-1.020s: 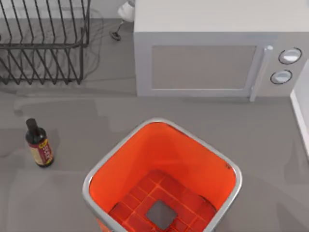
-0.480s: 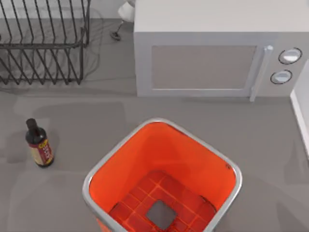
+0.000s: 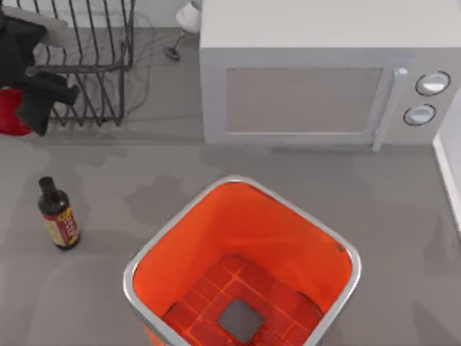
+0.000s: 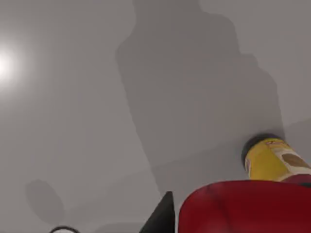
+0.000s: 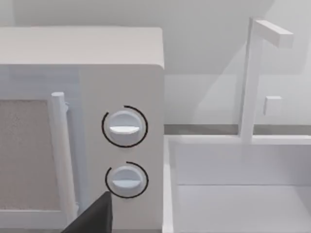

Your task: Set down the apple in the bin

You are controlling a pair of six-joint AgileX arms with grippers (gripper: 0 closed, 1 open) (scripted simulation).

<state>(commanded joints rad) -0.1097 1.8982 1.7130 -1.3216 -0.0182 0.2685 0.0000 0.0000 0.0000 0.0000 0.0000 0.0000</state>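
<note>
Grey counter (image 3: 403, 238) fills my overhead picture, and nearest to me the bin (image 3: 144, 254) stands at the bottom edge, its lower corner cut off by the frame. I can see its orange-red walls, silver-grey rim and gridded floor, with a grey square patch in the middle of that floor.

At the left side of the counter, well apart from the bin, a dark bottle (image 3: 58, 215) with a red-yellow label stands upright. My left wrist view catches what I take to be its yellow label (image 4: 274, 160) past the red curve of the apple (image 4: 243, 206), which is cut off at that picture's lower edge, with a black fingertip (image 4: 163, 218) just beside it.

Farther back on the left, my left claw (image 3: 27, 101) hangs at the picture's edge in front of the black wire rack (image 3: 86, 65). It has the apple (image 3: 10, 112) between its black fingers; only part of the fruit shows, the rest being hidden by the claw and the frame edge. The apple is well away from the bin.

At the back stands a white microwave (image 3: 302, 94) with two round dials. My right wrist view faces those dials (image 5: 125, 127) and a white sink (image 5: 233, 165) beside them; of the right claw only one dark tip (image 5: 95, 216) shows, so I cannot tell how it stands.
</note>
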